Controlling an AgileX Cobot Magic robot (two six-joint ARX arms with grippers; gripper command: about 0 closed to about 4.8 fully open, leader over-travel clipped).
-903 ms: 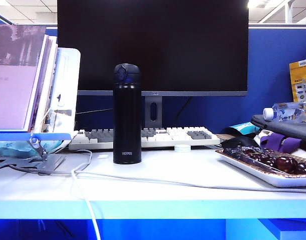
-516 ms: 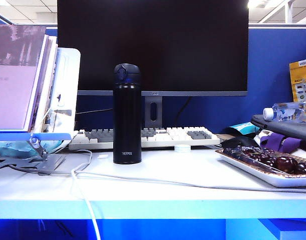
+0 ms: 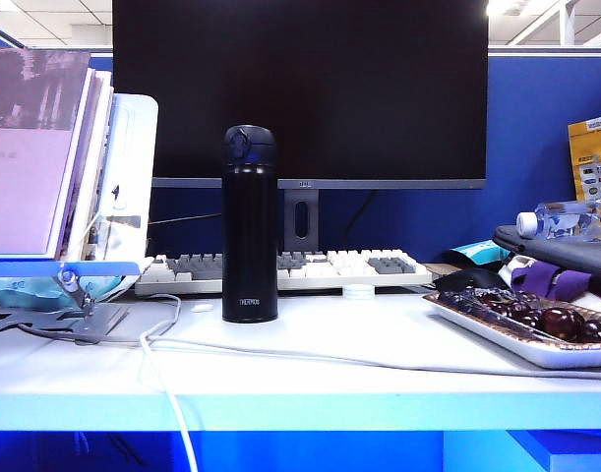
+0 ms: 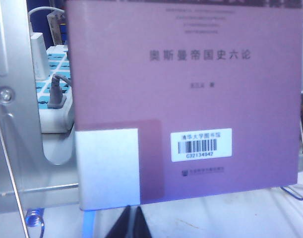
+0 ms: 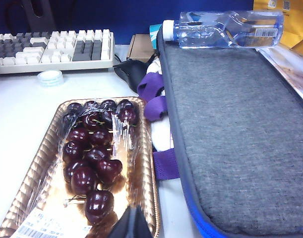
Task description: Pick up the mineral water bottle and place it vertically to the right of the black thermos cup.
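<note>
Reaching is not yet beginning: I am holding my right hand [image 5: 133,224] pressed together over the cherry tray [image 5: 42,163], left hand [image 4: 127,225] likewise closed facing a book [image 4: 191,89]. Mineral water bottle [image 5: 223,29] is lying on the grey case [image 5: 230,139] at the bench's right edge; black thermos cup [image 3: 250,224] is standing mid-bench. Next I judge my right hand needing to spread and reach.

Left gripper [image 4: 131,222] fingers pressed together, right gripper [image 5: 131,223] likewise

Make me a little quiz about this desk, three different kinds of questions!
1. True or false: the mineral water bottle stands upright.
2. What does the bottle rest on? A) grey bag B) keyboard C) cherry tray
3. Fill in: the black thermos cup stands in front of the ____.

Key: 1. False, it lies on its side. 2. A. 3. Keyboard. Both pincers, left pincer and right pincer, are shut and hold nothing.
</note>
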